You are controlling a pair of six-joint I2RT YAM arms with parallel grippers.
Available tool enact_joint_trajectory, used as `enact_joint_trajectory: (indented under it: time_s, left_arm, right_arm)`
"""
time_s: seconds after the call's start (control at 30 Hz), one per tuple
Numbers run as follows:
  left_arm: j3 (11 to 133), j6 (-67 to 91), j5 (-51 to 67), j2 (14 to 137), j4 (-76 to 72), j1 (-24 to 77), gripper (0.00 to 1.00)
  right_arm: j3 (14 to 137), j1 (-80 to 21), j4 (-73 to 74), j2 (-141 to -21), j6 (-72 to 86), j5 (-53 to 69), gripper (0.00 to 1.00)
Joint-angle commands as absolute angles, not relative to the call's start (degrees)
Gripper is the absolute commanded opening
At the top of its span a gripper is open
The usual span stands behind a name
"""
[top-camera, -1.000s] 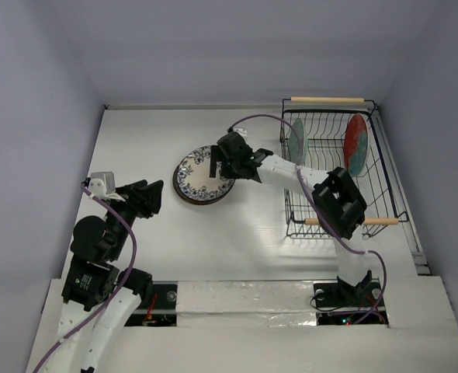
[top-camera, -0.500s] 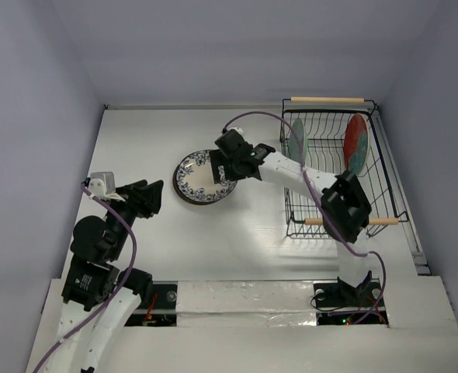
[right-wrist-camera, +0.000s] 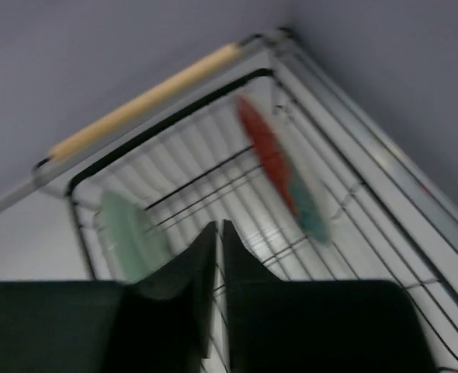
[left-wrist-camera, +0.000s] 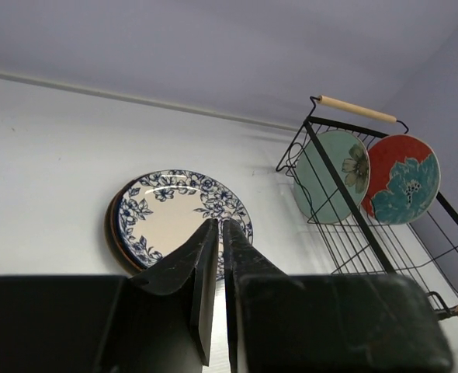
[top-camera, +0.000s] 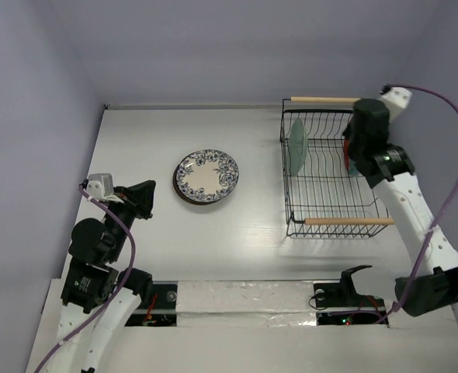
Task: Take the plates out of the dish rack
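Top external view: the black wire dish rack, with a pale wooden rod handle at each end, sits below the right claw, and two plates stand on edge in it. The pale green plate, marked with a faded flower, is ahead and to the left of that claw's tips. The red plate with a teal flower is ahead and just to their right, largely hidden behind the arm from above. The right claw hangs over the rack's far right corner, its fingers pressed together and pinching nothing. The white plate with a blue floral rim lies flat straight ahead of the left claw, stacked on a darker plate whose edge peeks out. The left claw is likewise squeezed together and empty, clear of the stack. Everything rests on a white table enclosed by plain lilac-grey walls.
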State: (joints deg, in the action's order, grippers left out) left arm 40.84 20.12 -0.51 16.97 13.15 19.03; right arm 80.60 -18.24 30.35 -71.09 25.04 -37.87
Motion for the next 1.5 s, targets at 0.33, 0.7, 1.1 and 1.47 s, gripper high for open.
enact_joint_trajectory:
  time_s: [0.33,0.7,1.1,1.47]
  left_arm:
    - [41.0,20.1,-0.4,16.0,11.2,22.1,0.26]
    - [41.0,20.1,-1.1,15.0,11.5,23.2,0.30]
    - [41.1,20.1,-1.5,15.4,11.6,23.7,0.32]
    - [41.2,20.0,-1.5,16.0,11.8,23.7,0.33]
  right_arm:
    - [83.9,-2.1,34.4,-86.6,17.4,-37.4,0.54]
    - [89.1,0.6,36.2,-96.0,14.6,-38.9,0.44]
    - [89.0,0.0,34.5,-93.4,7.3,-43.5,0.07]
    - [90.8,-6.0,34.1,-86.5,1.8,-50.8,0.00]
